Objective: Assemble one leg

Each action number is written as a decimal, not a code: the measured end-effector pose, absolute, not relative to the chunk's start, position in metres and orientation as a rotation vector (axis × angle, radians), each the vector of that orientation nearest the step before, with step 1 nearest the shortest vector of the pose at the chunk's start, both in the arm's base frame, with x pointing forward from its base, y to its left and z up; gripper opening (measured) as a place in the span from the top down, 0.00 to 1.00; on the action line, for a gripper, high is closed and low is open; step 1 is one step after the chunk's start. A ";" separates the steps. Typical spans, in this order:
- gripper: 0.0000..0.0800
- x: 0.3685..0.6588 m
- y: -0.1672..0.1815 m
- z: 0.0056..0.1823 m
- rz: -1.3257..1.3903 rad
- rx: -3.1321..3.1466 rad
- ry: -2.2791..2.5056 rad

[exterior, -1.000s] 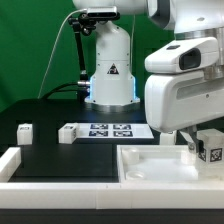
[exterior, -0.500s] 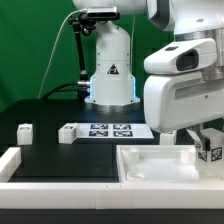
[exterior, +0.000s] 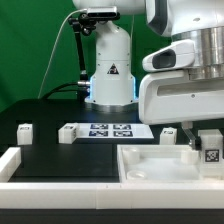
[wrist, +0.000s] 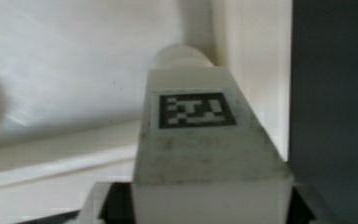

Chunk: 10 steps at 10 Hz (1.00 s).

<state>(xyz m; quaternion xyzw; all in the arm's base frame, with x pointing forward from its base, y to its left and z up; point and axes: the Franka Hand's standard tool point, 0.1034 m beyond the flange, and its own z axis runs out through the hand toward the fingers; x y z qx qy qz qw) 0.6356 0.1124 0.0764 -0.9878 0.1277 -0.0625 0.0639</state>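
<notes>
My gripper is shut on a white leg with a black-and-white tag. It holds the leg at the exterior view's right, in the front right corner of the large white tray-like piece. In the wrist view the leg stands out from between my dark fingers, tag facing the camera, with the tray's white surface beside it. The gripper grips the leg's upper part.
Two loose legs lie on the black table at the exterior view's left, and another lies behind the tray. The marker board lies in front of the robot base. A white rim borders the front.
The gripper has turned with the leg in the tray's front right corner. The loose legs have not moved.
</notes>
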 end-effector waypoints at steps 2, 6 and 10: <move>0.63 0.634 0.110 0.076 -0.188 -2.932 0.714; 0.63 0.630 0.107 0.076 -0.156 -2.733 1.298; 0.62 0.628 0.106 0.075 -0.119 -2.698 1.358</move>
